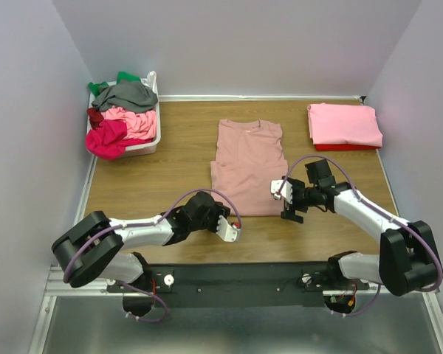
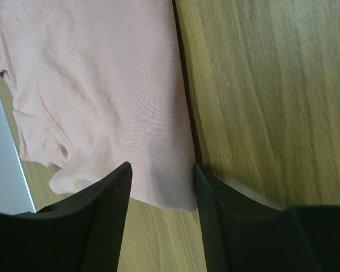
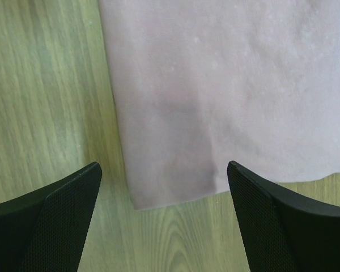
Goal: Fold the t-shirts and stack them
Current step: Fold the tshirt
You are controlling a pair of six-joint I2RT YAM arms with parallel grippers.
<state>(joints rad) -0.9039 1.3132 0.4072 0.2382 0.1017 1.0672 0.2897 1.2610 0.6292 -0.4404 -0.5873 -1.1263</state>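
Observation:
A dusty-pink t-shirt (image 1: 249, 166) lies flat mid-table, its sides folded in, with no print showing. My left gripper (image 1: 227, 221) is at the shirt's near-left corner. In the left wrist view the shirt (image 2: 102, 85) has its hem corner between the open jaws of that gripper (image 2: 161, 192), low over the wood. My right gripper (image 1: 284, 198) is at the near-right corner. In the right wrist view the shirt (image 3: 226, 85) has its corner between the wide-open jaws of that gripper (image 3: 164, 181). Neither gripper holds cloth.
A white basket (image 1: 153, 140) at the back left holds crumpled grey, green, pink and red tees (image 1: 122, 118). A folded bright pink tee on a red one (image 1: 345, 124) is stacked at the back right. Walls close in on three sides.

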